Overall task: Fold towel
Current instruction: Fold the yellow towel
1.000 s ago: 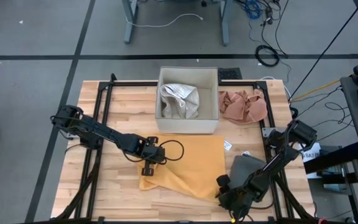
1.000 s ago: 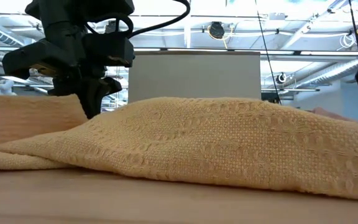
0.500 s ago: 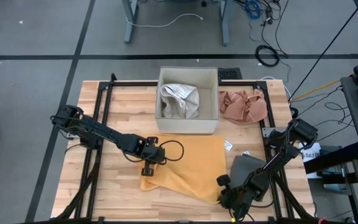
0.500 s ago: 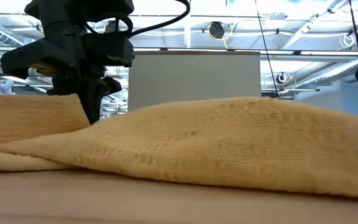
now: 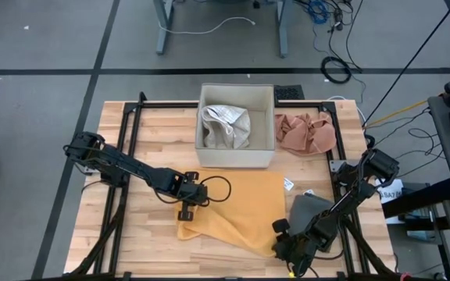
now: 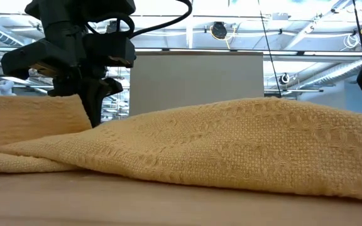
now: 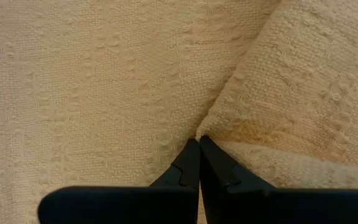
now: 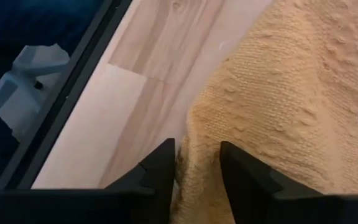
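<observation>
Yellow towel (image 5: pixel 237 209) hump about as high as before

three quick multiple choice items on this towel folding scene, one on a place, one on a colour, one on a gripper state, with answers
1. Where does the pink cloth lie?
A. inside the box
B. on the table right of the box
C. under the yellow towel

2. What colour is the towel being folded?
A. yellow
B. blue
C. white

3. How do the left gripper's fingers stand?
A. wide open above the towel
B. shut, tips at a fold of the towel
C. gripping the box rim

Answers:
1 B, the high view shows it beside the box's right wall.
2 A, every view shows yellow weave.
3 B, the left wrist view shows the fingertips closed together on the cloth.
</observation>
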Robot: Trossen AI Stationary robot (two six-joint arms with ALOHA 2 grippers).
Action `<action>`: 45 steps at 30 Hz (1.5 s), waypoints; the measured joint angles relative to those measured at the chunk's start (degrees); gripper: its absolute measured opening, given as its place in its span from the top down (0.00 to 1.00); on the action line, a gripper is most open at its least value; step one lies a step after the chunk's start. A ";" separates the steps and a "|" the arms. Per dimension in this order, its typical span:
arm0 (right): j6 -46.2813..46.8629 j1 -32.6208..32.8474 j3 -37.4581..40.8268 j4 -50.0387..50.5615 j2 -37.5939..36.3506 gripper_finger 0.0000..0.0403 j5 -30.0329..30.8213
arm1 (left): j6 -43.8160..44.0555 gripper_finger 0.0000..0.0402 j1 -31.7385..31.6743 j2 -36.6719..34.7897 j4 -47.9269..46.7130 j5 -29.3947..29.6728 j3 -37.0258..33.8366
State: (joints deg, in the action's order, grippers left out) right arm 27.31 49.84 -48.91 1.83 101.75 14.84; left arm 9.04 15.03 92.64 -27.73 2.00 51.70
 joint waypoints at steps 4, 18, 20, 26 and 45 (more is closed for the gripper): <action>0.13 -0.01 -0.02 -0.25 -0.07 0.72 -1.28 | -0.02 1.00 0.00 0.00 0.02 0.00 0.00; 2.05 -0.46 -0.03 -1.28 -0.20 0.72 -4.52 | -0.20 1.00 0.00 0.00 0.44 0.01 0.00; 2.03 -0.62 -0.04 -1.22 -0.20 0.74 -4.55 | -0.20 1.00 0.00 0.00 0.44 0.01 0.00; 1.49 -0.82 -0.04 -0.54 -0.20 0.85 -4.49 | -0.20 1.00 0.00 0.00 0.44 0.02 0.00; -0.22 -1.90 -0.09 7.41 -11.78 1.00 -1.56 | -1.12 0.75 0.52 -0.55 -9.77 0.35 10.37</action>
State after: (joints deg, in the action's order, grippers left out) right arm 27.09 47.94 -48.99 9.24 89.97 13.28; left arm 7.92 15.55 92.09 -37.50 2.35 62.07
